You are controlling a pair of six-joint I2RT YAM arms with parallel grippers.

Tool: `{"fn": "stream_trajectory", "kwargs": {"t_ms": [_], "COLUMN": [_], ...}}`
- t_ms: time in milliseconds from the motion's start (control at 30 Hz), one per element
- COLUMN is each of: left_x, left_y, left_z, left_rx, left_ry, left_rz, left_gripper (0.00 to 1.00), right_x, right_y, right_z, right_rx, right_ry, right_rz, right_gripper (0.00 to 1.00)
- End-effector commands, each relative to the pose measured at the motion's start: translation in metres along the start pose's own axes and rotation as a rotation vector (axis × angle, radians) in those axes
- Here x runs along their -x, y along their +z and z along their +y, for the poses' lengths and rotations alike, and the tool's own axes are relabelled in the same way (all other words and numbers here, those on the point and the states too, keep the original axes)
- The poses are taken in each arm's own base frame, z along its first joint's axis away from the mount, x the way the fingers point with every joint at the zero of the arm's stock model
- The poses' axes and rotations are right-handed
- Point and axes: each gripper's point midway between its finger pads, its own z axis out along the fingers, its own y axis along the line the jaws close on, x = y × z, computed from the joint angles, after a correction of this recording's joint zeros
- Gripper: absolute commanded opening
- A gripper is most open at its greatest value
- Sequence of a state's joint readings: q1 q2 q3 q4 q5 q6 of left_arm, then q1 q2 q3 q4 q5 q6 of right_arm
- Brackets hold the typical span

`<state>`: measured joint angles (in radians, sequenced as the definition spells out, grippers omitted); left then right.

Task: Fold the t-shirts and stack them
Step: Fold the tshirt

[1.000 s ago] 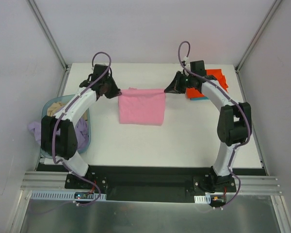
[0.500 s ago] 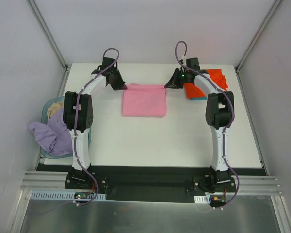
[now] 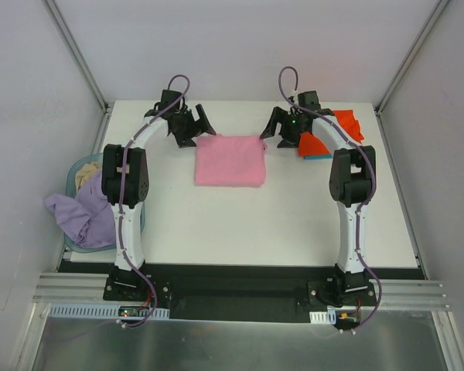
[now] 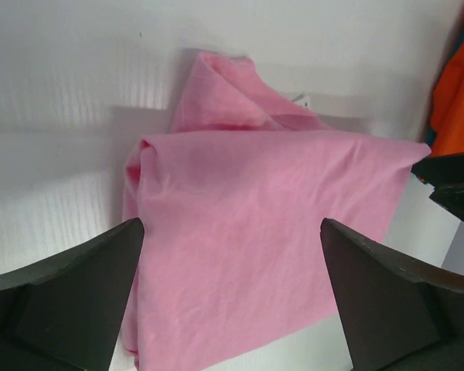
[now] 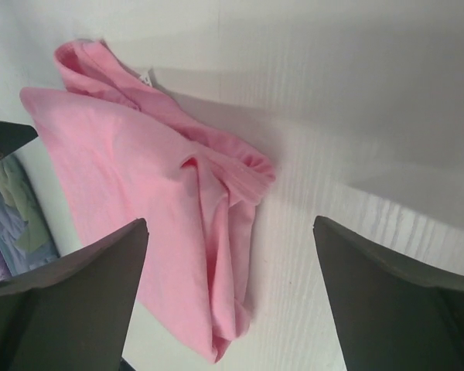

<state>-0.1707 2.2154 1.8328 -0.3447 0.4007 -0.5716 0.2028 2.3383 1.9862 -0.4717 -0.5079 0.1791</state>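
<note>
A bright pink t-shirt [image 3: 230, 160] lies folded into a rectangle at the back middle of the white table [image 3: 255, 224]. My left gripper [image 3: 199, 128] stands open at its far left corner, my right gripper [image 3: 276, 129] open at its far right corner; neither holds cloth. The left wrist view looks down on the pink t-shirt [image 4: 263, 232] between the wide-apart left gripper [image 4: 232, 255]. In the right wrist view the pink t-shirt [image 5: 139, 178] shows a bunched edge beside the right gripper [image 5: 230, 255]. An orange-red t-shirt [image 3: 336, 127] lies on a teal one [image 3: 317, 155] at the back right.
A round light-blue basket [image 3: 77, 171] stands on the table's left edge with a pale lavender t-shirt [image 3: 81, 212] draped over its rim and other cloth inside. Slanted frame posts rise at both back corners, and white walls close the sides.
Both grippers, shut on the pink t-shirt's far corners a second ago, laid it down toward the back of the table and opened. The left arm swung away from the basket.
</note>
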Motion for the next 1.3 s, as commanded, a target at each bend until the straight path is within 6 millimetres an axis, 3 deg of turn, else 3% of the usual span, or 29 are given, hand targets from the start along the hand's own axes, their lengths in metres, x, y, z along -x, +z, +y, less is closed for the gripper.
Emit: {"fn": "stream_trajectory", "kwargs": {"t_ms": [0,33,133,300,400,433,467,500,567,600,667,700,767,800,900,967,1000,1033,1067,1100,1167,1200,1267], "left_x": [-0.013,-0.022,-0.036,-0.04,-0.032,-0.032,-0.028,-0.017,-0.01,0.0,0.003,0.005,-0.007,-0.017,-0.042,-0.048,-0.063,-0.062,-0.065,-0.079,-0.077,-0.092,-0.102], "left_y": [-0.047,-0.049,-0.05,-0.043,-0.033,-0.021,-0.016,-0.014,0.006,0.007,0.027,0.032,0.047,0.052,0.061,0.052,0.051,0.036,0.029,0.025,0.001,-0.002,-0.021], "left_z": [-0.048,-0.047,-0.051,-0.05,-0.057,-0.051,-0.05,-0.054,-0.042,-0.049,-0.035,-0.034,-0.022,-0.017,0.001,-0.003,0.002,-0.009,-0.013,-0.007,-0.015,-0.004,-0.011], "left_rx": [-0.107,-0.096,-0.09,-0.081,-0.096,-0.082,-0.075,-0.077,-0.049,-0.063,-0.033,-0.032,-0.023,-0.025,0.001,-0.017,-0.007,-0.027,-0.027,0.004,0.028,0.059,0.059], "left_ry": [0.056,0.054,0.051,0.031,0.04,0.037,0.036,0.042,0.037,0.043,0.034,0.033,0.004,-0.013,-0.062,-0.073,-0.085,-0.082,-0.069,-0.068,-0.02,-0.028,-0.021], "left_rz": [-0.004,0.004,0.021,0.032,0.023,0.031,0.023,-0.004,-0.009,-0.029,-0.026,-0.029,0.015,0.049,0.117,0.136,0.17,0.16,0.157,0.169,0.114,0.133,0.123], "left_gripper": [0.99,0.99,0.99,0.99,0.99,0.99,0.99,0.99,0.99,0.99,0.99,0.99,0.99,0.99,0.99,0.99,0.99,0.99,0.99,0.99,0.99,0.99,0.99], "right_x": [-0.004,-0.006,-0.031,-0.047,-0.037,-0.033,-0.017,-0.016,0.004,0.005,0.016,0.017,0.019,0.013,-0.014,-0.03,-0.033,-0.055,-0.06,-0.061,-0.084,-0.083,-0.099], "right_y": [-0.063,-0.076,-0.079,-0.061,-0.033,-0.026,-0.025,-0.006,0.001,0.02,0.028,0.037,0.046,0.054,0.062,0.061,0.051,0.052,0.047,0.032,0.022,0.007,-0.005], "right_z": [0.054,0.067,0.082,0.108,0.107,0.108,0.115,0.104,0.107,0.088,0.085,0.07,0.058,0.043,0.026,0.023,0.031,0.021,0.02,0.029,0.024,0.035,0.027], "right_rx": [-0.005,0.009,0.057,0.161,0.189,0.191,0.208,0.19,0.197,0.167,0.208,0.221,0.226,0.203,0.18,0.184,0.188,0.164,0.154,0.161,0.14,0.154,0.124], "right_ry": [-0.177,-0.207,-0.239,-0.243,-0.214,-0.206,-0.223,-0.203,-0.193,-0.154,-0.088,-0.04,0.016,0.049,0.112,0.11,0.091,0.104,0.093,0.056,0.056,0.034,0.019], "right_rz": [-0.071,-0.09,-0.042,0.013,0.023,0.019,-0.02,-0.005,-0.044,-0.032,-0.04,-0.026,-0.025,-0.005,0.067,0.097,0.092,0.135,0.137,0.122,0.154,0.138,0.156], "right_gripper": [0.93,0.93,0.93,1.0,0.97,0.97,0.97,0.97,0.97,0.97,0.97,0.97,0.97,0.97,0.97,0.97,0.97,0.97,0.97,0.97,0.97,0.97,0.97]}}
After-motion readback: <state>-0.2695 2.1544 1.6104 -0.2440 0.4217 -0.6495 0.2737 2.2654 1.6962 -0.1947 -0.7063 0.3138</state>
